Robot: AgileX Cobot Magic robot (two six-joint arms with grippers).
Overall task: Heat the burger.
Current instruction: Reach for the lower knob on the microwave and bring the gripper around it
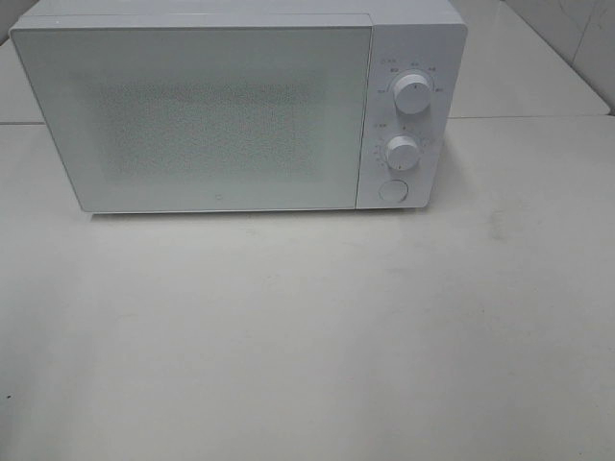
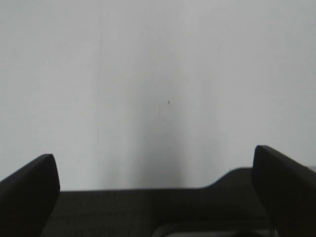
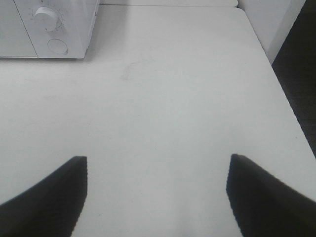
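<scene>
The burger appears in no view, so its place relative to either gripper cannot be told. The left gripper (image 2: 153, 158) hangs over bare white table (image 2: 158, 74), its dark fingers (image 2: 29, 192) spread wide apart, holding and touching nothing. The right gripper (image 3: 158, 159) is likewise spread over the table (image 3: 173, 98), with nothing between its fingers (image 3: 54, 197). Well ahead of the right gripper, toward the left gripper's side, stands a white microwave (image 3: 49, 29). From the high camera the microwave (image 1: 192, 115) sits at the far side of the table (image 1: 307, 336), door (image 1: 192, 182) shut, with two knobs (image 1: 413, 93) above a round button (image 1: 392, 190).
</scene>
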